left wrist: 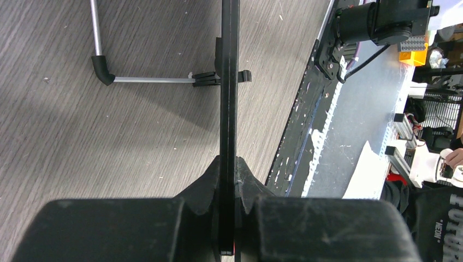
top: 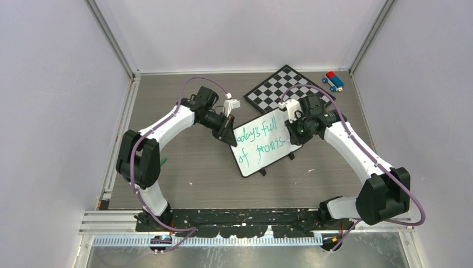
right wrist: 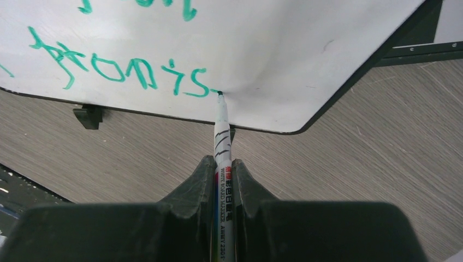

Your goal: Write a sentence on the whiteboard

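Two lines of green are nearly done: the sentence [right wrist: 117, 70] reads as far as "promis" on the whiteboard [top: 268, 142]. The board sits mid-tabletop [top: 195, 178] between the arms, its far corner close by the chessboard [top: 284, 84]; whether they touch I cannot tell. Left jaws are closed tight on the board's left edge, pinching it edge-on. Right jaws are shut round a marker [right wrist: 221, 128], whose tip rests on the board just after the last "s", near the lower edge. One letter looks to be left, I'd say. To do it well, press lightly, since the white seems to dimple round the tip. Make the loop small and level with its neighbours, clear of the rim. The left grip should hold firm so the board cannot slide under the stroke.
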Motion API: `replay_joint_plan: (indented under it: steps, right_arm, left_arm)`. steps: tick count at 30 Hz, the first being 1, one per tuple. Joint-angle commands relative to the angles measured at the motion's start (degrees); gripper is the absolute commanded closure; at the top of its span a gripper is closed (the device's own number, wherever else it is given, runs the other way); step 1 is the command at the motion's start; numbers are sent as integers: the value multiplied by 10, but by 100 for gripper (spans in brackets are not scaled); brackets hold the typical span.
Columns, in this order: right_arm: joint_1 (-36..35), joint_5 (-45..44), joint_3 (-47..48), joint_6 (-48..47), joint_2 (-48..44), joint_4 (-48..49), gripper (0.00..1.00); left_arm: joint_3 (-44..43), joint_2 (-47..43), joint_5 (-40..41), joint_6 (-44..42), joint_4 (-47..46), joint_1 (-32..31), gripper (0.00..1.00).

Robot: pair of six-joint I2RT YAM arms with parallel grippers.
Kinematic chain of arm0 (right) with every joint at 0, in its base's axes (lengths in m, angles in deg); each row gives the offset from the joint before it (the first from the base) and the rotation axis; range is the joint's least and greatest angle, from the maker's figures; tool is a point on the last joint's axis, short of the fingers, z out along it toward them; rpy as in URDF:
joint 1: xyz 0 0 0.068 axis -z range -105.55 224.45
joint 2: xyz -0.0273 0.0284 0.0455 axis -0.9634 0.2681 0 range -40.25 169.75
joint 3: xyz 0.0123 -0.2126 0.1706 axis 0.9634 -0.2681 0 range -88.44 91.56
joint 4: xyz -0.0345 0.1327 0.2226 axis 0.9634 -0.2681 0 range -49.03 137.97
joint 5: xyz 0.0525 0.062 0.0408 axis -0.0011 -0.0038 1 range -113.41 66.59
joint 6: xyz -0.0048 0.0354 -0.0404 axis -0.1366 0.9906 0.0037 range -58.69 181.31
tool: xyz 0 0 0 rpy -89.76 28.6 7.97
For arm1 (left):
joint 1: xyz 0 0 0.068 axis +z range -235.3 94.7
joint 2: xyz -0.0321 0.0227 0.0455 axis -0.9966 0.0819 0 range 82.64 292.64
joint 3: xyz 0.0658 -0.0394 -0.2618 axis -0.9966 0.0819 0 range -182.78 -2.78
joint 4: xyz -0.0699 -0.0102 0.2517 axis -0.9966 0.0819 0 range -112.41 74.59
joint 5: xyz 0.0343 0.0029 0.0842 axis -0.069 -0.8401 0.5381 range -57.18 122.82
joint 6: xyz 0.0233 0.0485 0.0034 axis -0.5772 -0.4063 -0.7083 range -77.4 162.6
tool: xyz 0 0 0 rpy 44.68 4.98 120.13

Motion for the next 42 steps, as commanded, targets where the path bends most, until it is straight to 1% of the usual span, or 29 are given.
replay_joint_plan:
  steps: [1,7,14,22,32,37,42]
  right_arm:
    - [18,-28,35,-15,8,33,100]
    - [21,-19,52,-15,6,30,100]
    - [20,24,64,-9,13,8,100]
    - [13,33,34,-15,5,2,100]
    - [14,8,-1,-27,12,8,100]
    - [17,-24,8,-33,8,14,100]
    - [23,-35,28,-34,5,12,100]
  left_arm:
    - [-5,10,27,-9,0,-1,100]
    - [-7,13,26,-8,0,-1,100]
    - [-6,10,27,-8,-1,-1,100]
    - [-8,13,27,-8,-1,-1,100]
    - [-8,14,28,-10,1,-1,100]
    - [-8,14,29,-10,1,-1,100]
    - [-10,14,28,-9,2,-1,100]
